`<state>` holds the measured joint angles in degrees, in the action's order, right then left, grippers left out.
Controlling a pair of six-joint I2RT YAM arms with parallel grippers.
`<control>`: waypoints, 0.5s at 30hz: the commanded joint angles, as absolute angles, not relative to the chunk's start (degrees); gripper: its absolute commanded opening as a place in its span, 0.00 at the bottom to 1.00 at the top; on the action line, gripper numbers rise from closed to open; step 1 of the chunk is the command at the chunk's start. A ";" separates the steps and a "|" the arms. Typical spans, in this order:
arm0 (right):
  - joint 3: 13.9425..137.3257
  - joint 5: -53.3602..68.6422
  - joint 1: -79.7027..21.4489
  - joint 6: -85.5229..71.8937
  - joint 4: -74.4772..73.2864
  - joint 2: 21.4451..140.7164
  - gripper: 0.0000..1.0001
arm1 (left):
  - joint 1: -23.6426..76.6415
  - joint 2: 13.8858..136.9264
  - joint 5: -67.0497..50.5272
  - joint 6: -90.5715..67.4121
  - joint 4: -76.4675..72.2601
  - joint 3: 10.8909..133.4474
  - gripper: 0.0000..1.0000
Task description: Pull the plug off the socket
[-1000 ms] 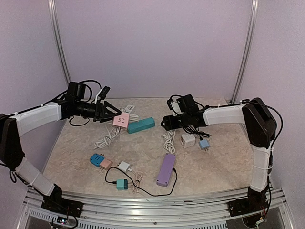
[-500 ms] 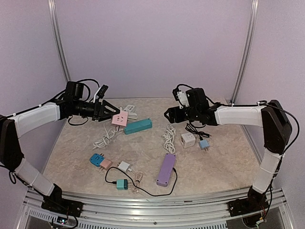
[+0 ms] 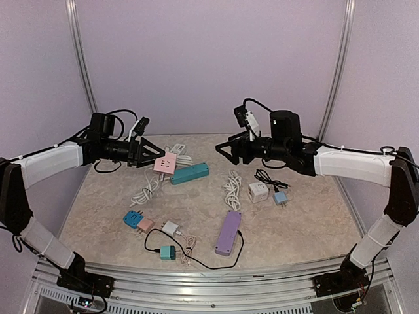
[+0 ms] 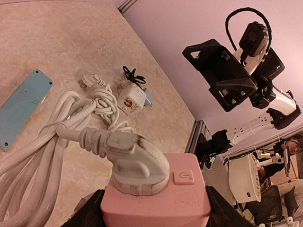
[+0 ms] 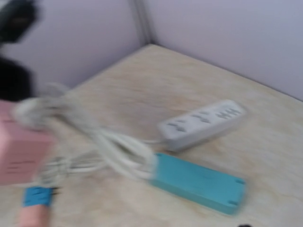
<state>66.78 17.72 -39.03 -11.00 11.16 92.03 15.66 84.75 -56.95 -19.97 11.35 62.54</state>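
Left pincer (image 3: 156, 155) was clamped on the pink socket (image 3: 165, 163) at the back left of the table (image 3: 308, 222) in the overhead view, seemingly holding it up off the surface. The right pincer (image 3: 224, 150) hung in the air well apart from it, pointed toward it, with its jaws apparently parted and nothing between them. A teal power strip (image 3: 192, 172) lay just beside and below the socket. From the left wrist, the white plug (image 4: 137, 163) sat fully seated in the top of the socket (image 4: 156, 201), beside its power button. Its ribbed cable ran off to the left into a loose white coil, and the left pincer showed only as dark fingers (image 4: 90, 213) hugging either side of the pink body. The right pincer (image 4: 222, 71) was visible high in the distance. The right wrist view was blurred, but the pink socket (image 5: 21, 151) could be made out at the left edge, with the white cable (image 5: 109, 146) trailing down to the teal power strip (image 5: 199, 182) and a white power strip (image 5: 203, 124) behind it. Its own fingers were not in that view. The step in hand looked like the approach: the socket was braced and the plug not yet gripped. Next, the right pincer would need to cross the gap, straddle the plug's head rather than the cable, squeeze, and draw straight away from the socket face while the left pincer held firm.
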 commanded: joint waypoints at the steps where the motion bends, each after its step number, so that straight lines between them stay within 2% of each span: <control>1: 67.17 25.25 -42.20 -9.26 12.65 89.49 0.77 | 15.33 83.06 -62.80 -21.50 4.67 62.61 0.37; 5: 69.85 28.19 -45.25 -7.43 9.52 89.49 0.77 | 15.72 83.01 -65.19 -23.23 3.98 62.66 0.37; 15: 67.72 23.87 -51.36 -5.87 9.84 89.27 0.76 | 15.92 83.71 -73.54 -27.77 -0.74 62.46 0.37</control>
